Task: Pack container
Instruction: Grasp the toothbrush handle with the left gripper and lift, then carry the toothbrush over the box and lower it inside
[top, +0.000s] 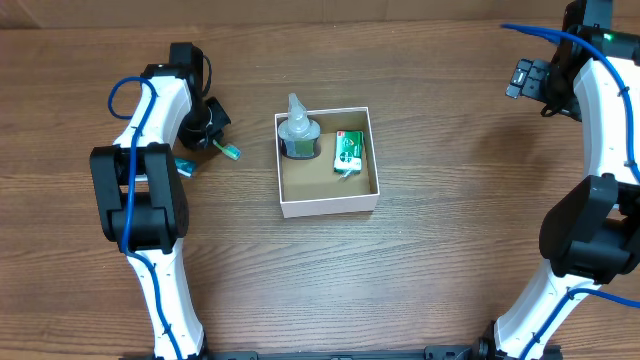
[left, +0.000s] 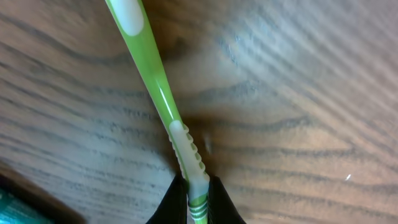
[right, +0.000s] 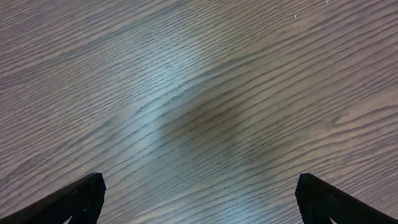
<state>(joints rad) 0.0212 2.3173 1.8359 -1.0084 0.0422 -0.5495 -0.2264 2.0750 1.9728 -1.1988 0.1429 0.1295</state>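
L fingers are pinching the green toothbrush narrow at its ribbed grip, w/ the handle running out ahead of the tips over the desk. R fingers are hanging spread wide, only wood grain btwn them. The container is sitting btwn the two pairs, nearer the L fingers but apart from both, holding a clear bottle & a green-and-white carton.
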